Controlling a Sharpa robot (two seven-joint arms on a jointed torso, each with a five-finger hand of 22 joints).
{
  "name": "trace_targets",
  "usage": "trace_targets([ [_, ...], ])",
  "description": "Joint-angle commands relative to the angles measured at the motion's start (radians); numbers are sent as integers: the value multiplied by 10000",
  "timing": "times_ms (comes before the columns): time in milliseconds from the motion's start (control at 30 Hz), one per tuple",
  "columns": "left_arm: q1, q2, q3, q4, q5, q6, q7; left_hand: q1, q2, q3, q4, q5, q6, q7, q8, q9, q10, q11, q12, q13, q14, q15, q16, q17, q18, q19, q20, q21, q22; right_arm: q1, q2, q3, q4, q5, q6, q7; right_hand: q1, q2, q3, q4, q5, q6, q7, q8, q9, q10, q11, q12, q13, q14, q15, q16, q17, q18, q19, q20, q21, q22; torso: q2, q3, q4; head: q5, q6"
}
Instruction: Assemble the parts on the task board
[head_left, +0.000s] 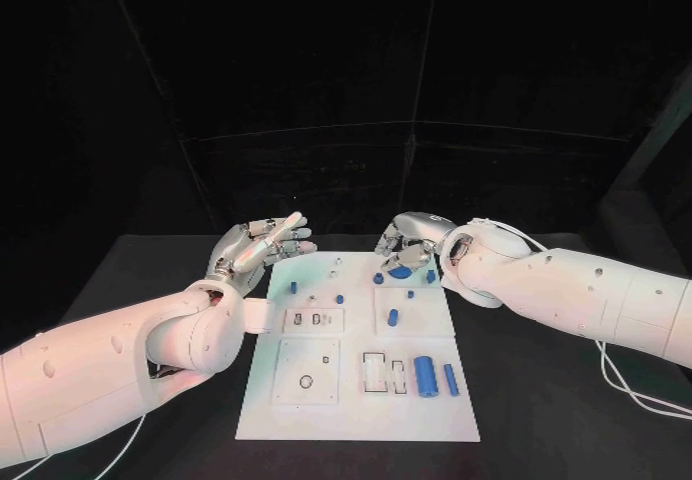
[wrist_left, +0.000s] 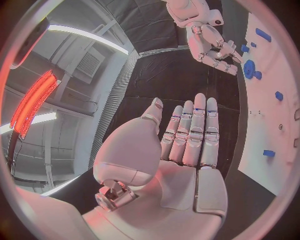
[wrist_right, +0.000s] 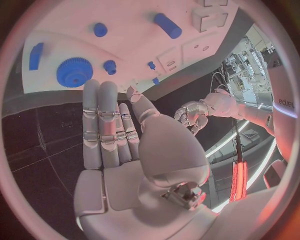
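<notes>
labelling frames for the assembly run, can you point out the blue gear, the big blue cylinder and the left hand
blue gear (wrist_right: 74, 72), right wrist view, centre of its toothed disc
big blue cylinder (head_left: 426, 374), head view, middle of its side
left hand (wrist_left: 181, 150), left wrist view, base of the straightened fingers

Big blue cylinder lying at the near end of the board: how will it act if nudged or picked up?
The big blue cylinder lies on its side on the flat task board, so a sideways nudge would probably roll it. It looks rigid. Its smooth surface may slip between metal fingers.
</notes>
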Motion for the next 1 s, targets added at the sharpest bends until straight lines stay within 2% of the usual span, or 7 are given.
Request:
trace_targets([
  [33,6,-2,6,94,-115,235,-16,90,-43,2,-87,22,12,75,-40,-11,15,35,-58,-10,-1,19,-36,11,65,82,13,-48,-15,47,91,14,-71,-1122,624,-594,-8,-55,17,18,-55,-70,-8,-3,0,-103,-28,90,9,173,-31,236,167,104,-113,25,212,140,124,-22,28,-29,45],
  [200,-1,10,6,188,-114,264,-38,99,-42,6,-96,24,13,74,-44,-11,16,35,-63,-10,1,20,-41,15,66,84,14,-54,-20,58,262,15,-212,-1349,1011,-715,31,10,70,13,-50,-132,-25,-11,-3,-219,-30,176,-3,121,-31,605,438,112,-182,34,507,324,180,-43,46,-54,-3],
  [233,-2,15,6,198,-114,267,-53,104,-49,6,-106,23,5,85,-54,-12,7,41,-76,-12,1,23,-50,19,66,85,16,-62,-26,59,294,15,-236,-1384,1102,-727,40,21,81,12,-48,-136,-28,-10,-3,-227,-31,186,-4,115,-32,646,470,113,-190,34,535,342,198,-49,57,-68,-79],
  [267,-3,14,6,204,-114,268,-61,102,-59,3,-114,22,-14,106,-71,-14,-11,55,-95,-16,0,29,-62,24,64,88,20,-73,-35,59,309,15,-247,-1404,1157,-738,50,31,92,10,-46,-139,-31,-10,-3,-230,-32,193,-5,110,-34,671,488,114,-197,34,554,354,201,-48,59,-67,-96],
  [367,-4,-6,6,256,-114,270,-81,89,-78,-8,-126,22,-55,152,-108,-18,-49,87,-133,-23,0,43,-88,37,63,93,29,-98,-55,61,366,15,-273,-1513,1366,-805,74,60,128,8,-48,-155,-38,-13,-4,-230,-37,224,-5,100,-36,799,605,117,-215,33,621,396,235,-45,82,-61,-45],
  [667,-5,-17,7,297,-114,306,-108,87,-81,-9,-130,22,-61,155,-115,-18,-56,91,-139,-24,1,46,-94,40,63,95,30,-103,-59,62,576,15,-429,-1664,1608,-830,73,109,205,11,-71,-135,-26,3,2,-183,-40,321,-5,124,-40,1319,1112,117,-252,36,816,515,281,-41,97,-28,-73],
  [1000,-3,-53,7,333,-113,321,-131,79,-86,-13,-134,21,-80,166,-131,-19,-77,101,-155,-28,5,51,-106,49,64,101,34,-115,-70,61,745,14,-595,-1749,1863,-833,42,225,426,12,-68,3,-8,25,10,-38,-45,455,-17,135,-39,2058,1782,28,-156,52,1484,1242,375,-18,124,-35,-109],
])
